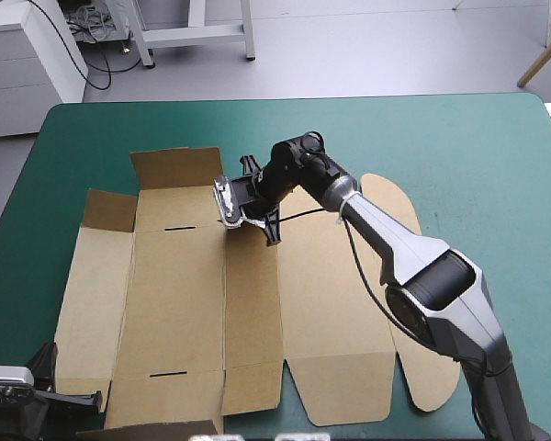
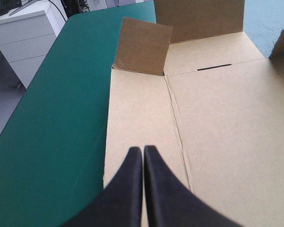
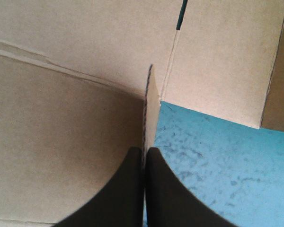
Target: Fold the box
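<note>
The brown box (image 1: 184, 294) lies as a mostly flat cut sheet on the teal-green cover. At its far left, a wide flap (image 1: 176, 167) and a small corner flap (image 1: 110, 209) stand raised. My right gripper (image 1: 248, 216) reaches across to the sheet's far edge. It is shut on a flap that shows edge-on between its fingers (image 3: 144, 150), with teal-green cover beside it. My left gripper (image 1: 83, 398) sits at the sheet's near left corner. It is shut (image 2: 143, 149) above the left panel, and nothing is seen held. Ahead of it stand the small flap (image 2: 143, 47) and the wide flap (image 2: 199, 19).
Rounded tabs (image 1: 395, 202) of the box's right panel lie flat under the right arm. Bare teal-green cover (image 1: 459, 156) runs along the far and right sides. A white cabinet (image 1: 28, 64) stands beyond the table's far left corner.
</note>
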